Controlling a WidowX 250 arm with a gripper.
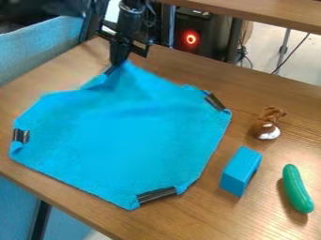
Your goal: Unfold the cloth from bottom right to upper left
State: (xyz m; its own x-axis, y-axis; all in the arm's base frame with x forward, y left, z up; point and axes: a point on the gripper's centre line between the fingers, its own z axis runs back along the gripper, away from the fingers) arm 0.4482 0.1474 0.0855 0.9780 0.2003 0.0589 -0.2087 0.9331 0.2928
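The blue cloth (125, 136) lies spread over the left and middle of the wooden table, with black clips at its left, bottom and right corners. Its far upper corner is raised in a peak, with folds running down from it. At that peak, near the table's back edge, is the black gripper (115, 68), shut on the cloth's corner. The rest of the cloth lies mostly flat.
A blue block (240, 171) stands right of the cloth on the table (201, 213). Further right are a green toy cucumber (296, 188) and a small brown and white toy (268, 124). A shelf edge (263, 14) crosses the upper right.
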